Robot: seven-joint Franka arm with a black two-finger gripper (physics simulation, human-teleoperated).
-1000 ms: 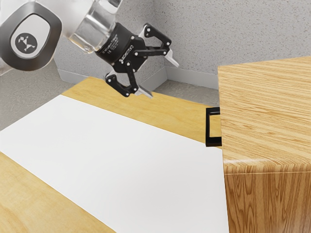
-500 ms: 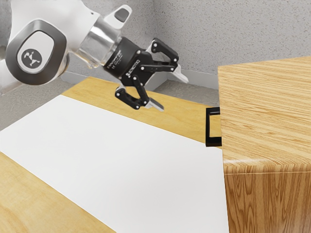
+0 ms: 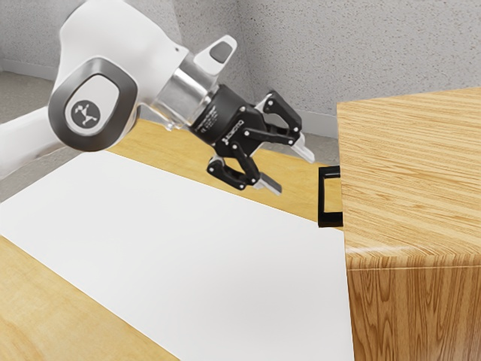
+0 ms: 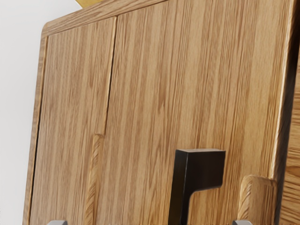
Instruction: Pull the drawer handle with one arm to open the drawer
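A wooden cabinet (image 3: pixel 409 218) stands at the exterior view's right. A black bar handle (image 3: pixel 328 197) juts from its front face toward the arm. My black gripper (image 3: pixel 288 166) hangs open above the table, a short way left of the handle and not touching it; one fingertip (image 3: pixel 272 184) is low and the other higher. The wrist view faces the cabinet front (image 4: pixel 154 93), with its panel seams and the black handle (image 4: pixel 194 180) close ahead. The drawer front sits flush with the cabinet face.
A wide white sheet (image 3: pixel 165 248) covers the wooden table (image 3: pixel 52 316) in front of the cabinet. Grey textured walls and a baseboard (image 3: pixel 293 116) run behind. Open table space lies under and left of the hand.
My arm has swung toward the exterior view's right and slightly down, bringing the open gripper much closer to the handle. The cabinet and handle have not moved.
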